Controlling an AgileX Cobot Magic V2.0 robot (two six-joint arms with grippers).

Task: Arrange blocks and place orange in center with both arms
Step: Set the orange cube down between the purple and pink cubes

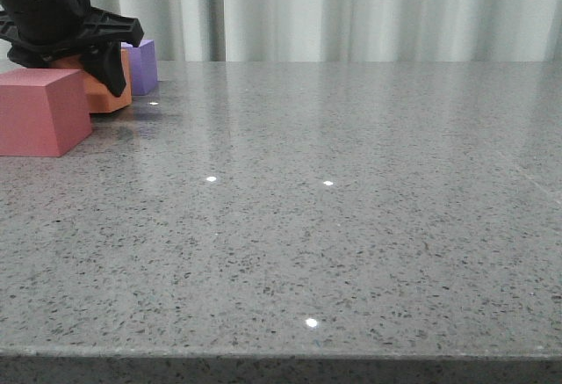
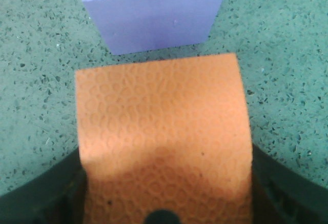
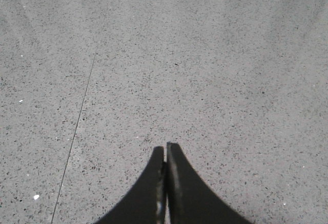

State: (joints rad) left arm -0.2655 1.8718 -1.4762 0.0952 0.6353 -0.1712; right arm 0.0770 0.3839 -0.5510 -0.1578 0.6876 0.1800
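My left gripper (image 1: pixel 98 61) is at the far left back of the table, shut on the orange cube (image 1: pixel 107 94), which sits low on the tabletop. In the left wrist view the orange cube (image 2: pixel 161 126) fills the space between my dark fingers (image 2: pixel 56 188), which press against both of its sides; the gripper (image 2: pixel 166 165) is closed round it. The purple cube (image 1: pixel 145 66) stands just behind the orange one and also shows in the left wrist view (image 2: pixel 154 16), a small gap apart. The pinkish-red cube (image 1: pixel 39 112) stands nearer, at the left edge. My right gripper (image 3: pixel 165 149) is shut and empty over bare table.
A grey speckled tabletop (image 1: pixel 334 226) spreads to the right of the cubes, its front edge (image 1: pixel 281 353) near the camera. A pale curtain (image 1: pixel 351 10) hangs behind. A thin seam line (image 3: pixel 77 126) crosses the table in the right wrist view.
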